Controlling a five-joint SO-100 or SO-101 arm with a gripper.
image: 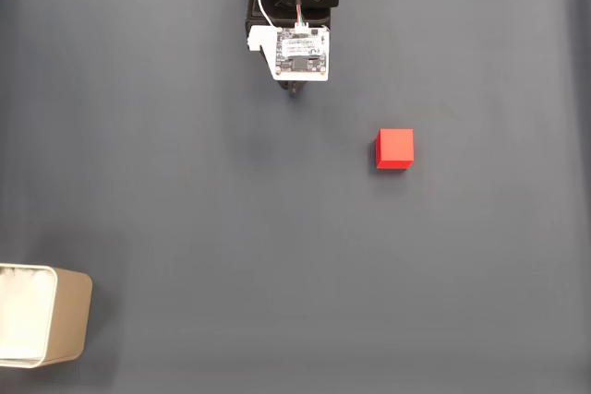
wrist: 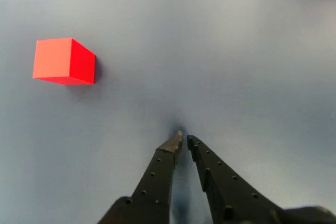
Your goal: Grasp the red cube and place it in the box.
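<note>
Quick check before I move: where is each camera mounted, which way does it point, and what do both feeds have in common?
Fixed view: above the table, looking straight down on the grey mat; the arm enters from the top edge, the box sits bottom left.
Wrist view: rides on the arm, looking forward and down past the pincer, its fingertips nearly together and empty.
Shared: the red cube resting on the mat, apart from the pincer.
</note>
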